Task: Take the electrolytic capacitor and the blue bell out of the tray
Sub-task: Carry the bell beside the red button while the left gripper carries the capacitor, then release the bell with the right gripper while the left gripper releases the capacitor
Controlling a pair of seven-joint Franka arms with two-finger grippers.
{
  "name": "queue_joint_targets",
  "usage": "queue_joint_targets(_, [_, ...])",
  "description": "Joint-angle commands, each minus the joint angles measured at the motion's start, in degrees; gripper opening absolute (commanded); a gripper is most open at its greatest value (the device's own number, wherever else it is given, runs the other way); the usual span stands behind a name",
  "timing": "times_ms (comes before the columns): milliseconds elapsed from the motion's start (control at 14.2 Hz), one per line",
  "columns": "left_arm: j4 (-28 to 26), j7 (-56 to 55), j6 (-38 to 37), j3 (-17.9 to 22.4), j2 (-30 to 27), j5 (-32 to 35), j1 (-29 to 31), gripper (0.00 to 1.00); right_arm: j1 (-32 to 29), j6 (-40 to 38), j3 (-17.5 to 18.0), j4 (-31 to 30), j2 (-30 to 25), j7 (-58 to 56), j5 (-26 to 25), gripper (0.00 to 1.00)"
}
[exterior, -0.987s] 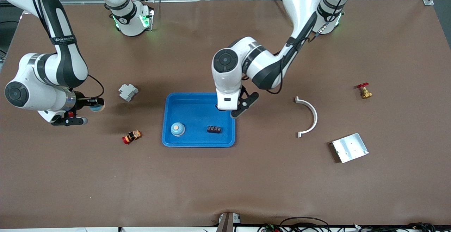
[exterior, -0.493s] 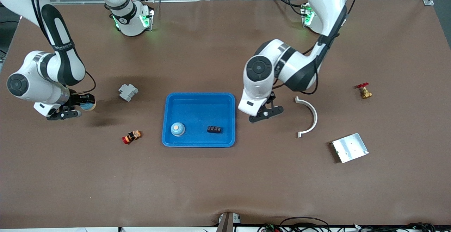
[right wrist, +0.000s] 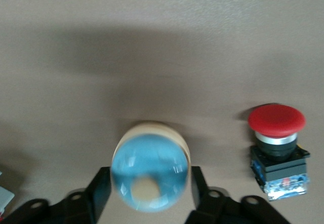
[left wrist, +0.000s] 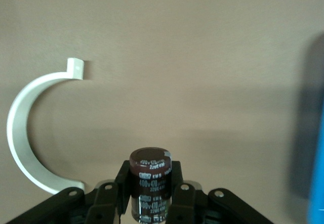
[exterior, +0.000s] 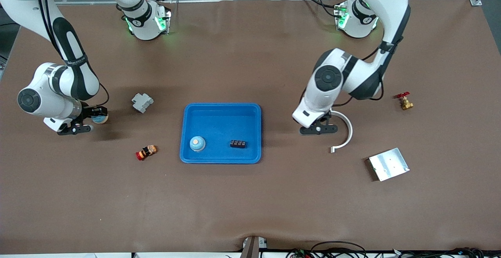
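A robotics lab or test workshop is being shown: two white arms are being mounted on a table [exterior: 250, 211] being covered in brown matting, with loose industrial parts (a brass valve [exterior: 405, 101], a metal plate [exterior: 388, 164], a curved bracket [exterior: 344, 130]) being laid around a blue tray [exterior: 221, 158].

Legible markings appear on one item only. The capacitor [left wrist: 150, 182], clamped between the fingers of the left gripper [left wrist: 151, 204], carries white print on its dark brown sleeve. The rating reads "400v470", repeated in rows down the sleeve; the small characters that follow it cannot be made out. A small white block sits above the rating, too fine to read. A black band on the right arm [exterior: 74, 59] carries white lettering that cannot be read.
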Motion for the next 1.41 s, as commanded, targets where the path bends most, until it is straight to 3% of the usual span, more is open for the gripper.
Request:
queue_joint_targets(0, [-7.2,7.3,5.8,-0.4,-2.6,0.3,3.8,0.0,0.6,-1.4,-0.8,1.7,-0.1,-0.3,-0.3,1.0])
queue_joint_targets(70, [-8.6,10.1,7.0,-0.3,-2.8,0.3,4.7,0.0,0.8,-4.2,-0.7,3.7,-0.1,-0.3,-0.2,1.0])
queue_joint_targets(282, [-12.3,16.1,10.8,-0.3,-2.9,0.3,7.7,0.0,4.6,-19.8,-0.3,17.7,0.0,0.8,0.6,1.0])
queue_joint_targets(352, [-13.6,17.3,12.8,-0.3,-2.9,0.3,8.7,0.0,6.6,-21.4,-0.4,19.4,0.1,2.7,4.4,1.0])
queue_joint_targets(493, [-15.4,18.6,16.3,-0.3,-2.6,0.3,9.7,0.0,10.9,-21.5,-0.4,20.5,0.1,11.4,10.9,1.0])
queue_joint_targets(705, [-15.3,18.8,17.2,-0.3,-1.6,0.3,9.9,0.0,18.3,-21.0,0.3,21.2,0.7,27.3,11.6,1.0])
queue_joint_targets(1057, [-14.8,19.1,21.0,-0.3,1.5,0.2,10.3,0.0,20.4,-14.0,11.9,22.3,2.1,54.9,12.8,1.0])
queue_joint_targets(1339, [-14.2,19.6,24.0,-0.3,3.9,0.2,11.0,0.0,20.9,-3.1,17.8,23.1,8.2,68.8,12.3,1.0])
